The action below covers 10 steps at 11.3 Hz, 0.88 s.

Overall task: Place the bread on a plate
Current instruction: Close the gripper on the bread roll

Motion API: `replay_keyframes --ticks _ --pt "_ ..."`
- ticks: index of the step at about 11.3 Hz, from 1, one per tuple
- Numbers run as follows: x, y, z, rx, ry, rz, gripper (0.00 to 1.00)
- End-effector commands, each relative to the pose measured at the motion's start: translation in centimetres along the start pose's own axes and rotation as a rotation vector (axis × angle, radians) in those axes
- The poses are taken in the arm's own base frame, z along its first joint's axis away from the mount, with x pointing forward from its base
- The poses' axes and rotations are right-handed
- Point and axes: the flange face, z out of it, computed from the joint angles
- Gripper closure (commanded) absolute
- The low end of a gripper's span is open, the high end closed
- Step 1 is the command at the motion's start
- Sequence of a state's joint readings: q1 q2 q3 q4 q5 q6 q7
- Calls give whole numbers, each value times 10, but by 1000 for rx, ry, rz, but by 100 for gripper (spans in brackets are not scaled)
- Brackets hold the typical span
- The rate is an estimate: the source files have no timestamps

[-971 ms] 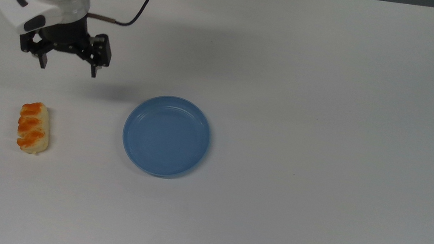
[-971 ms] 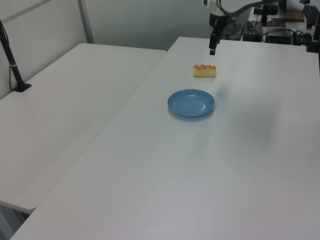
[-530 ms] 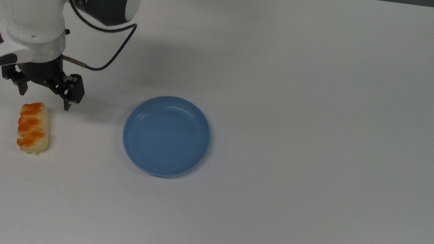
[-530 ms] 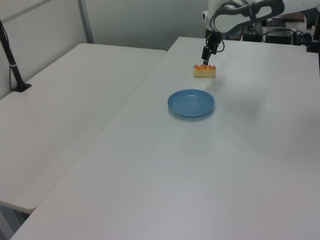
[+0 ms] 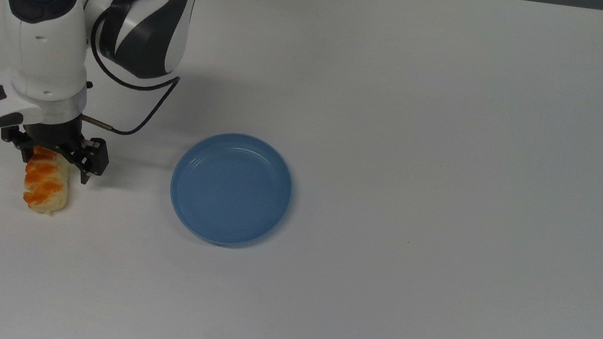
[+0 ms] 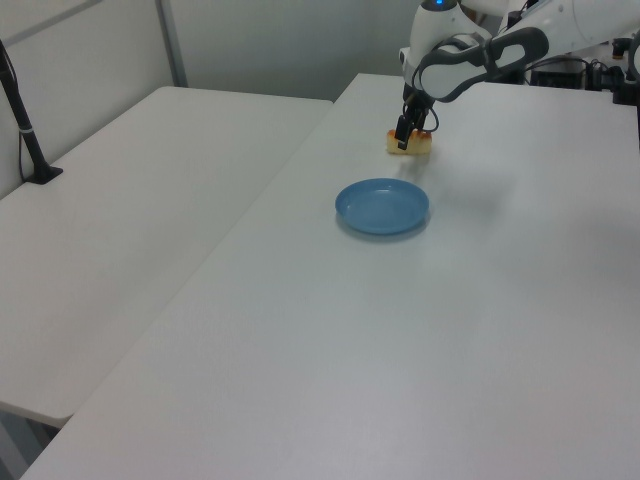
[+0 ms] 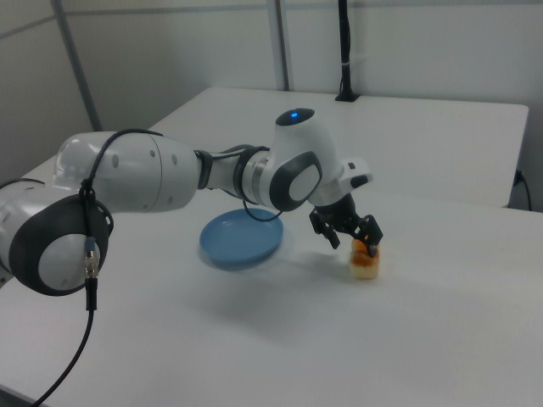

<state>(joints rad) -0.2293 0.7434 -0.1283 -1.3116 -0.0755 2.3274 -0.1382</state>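
So the gripper (image 5: 55,167) is down low over the near end of the bread (image 5: 44,188) with its black fingers spread wide, one on each side of the bun, not pinching it yet as far as the top view shows. The bread is a small oblong bun, cream on the sides with glossy orange-brown twisted bumps on top, lying flat on the table (image 5: 429,153) at the top view's left. Compared with half a second ago, the gripper has dropped and slid forward from just behind the bun to straddling its upper end, and the bun itself hasn't budged. The plate (image 5: 231,188) is a round, shallow, smooth blue plastic thing with a low rim, sitting well apart from the bread toward the top view's right, with nothing in it. The table is plain matte white. A black cable (image 5: 128,126) loops off the white arm (image 5: 45,44) above the gripper, and the arm's wrist hides the bun's top end in the top view.
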Motion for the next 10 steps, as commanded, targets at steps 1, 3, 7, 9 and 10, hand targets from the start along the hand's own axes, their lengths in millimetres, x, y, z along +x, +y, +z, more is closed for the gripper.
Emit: replay_keyframes --ticks 1,3,7,9,10 --pt "3 1 8 -14 15 4 0" --pt "2 7 7 -32 13 -2 10" --pt "2 8 4 -34 13 4 69" --pt "2 8 -1 -31 12 8 81" --pt "6 11 -21 -33 33 11 81"
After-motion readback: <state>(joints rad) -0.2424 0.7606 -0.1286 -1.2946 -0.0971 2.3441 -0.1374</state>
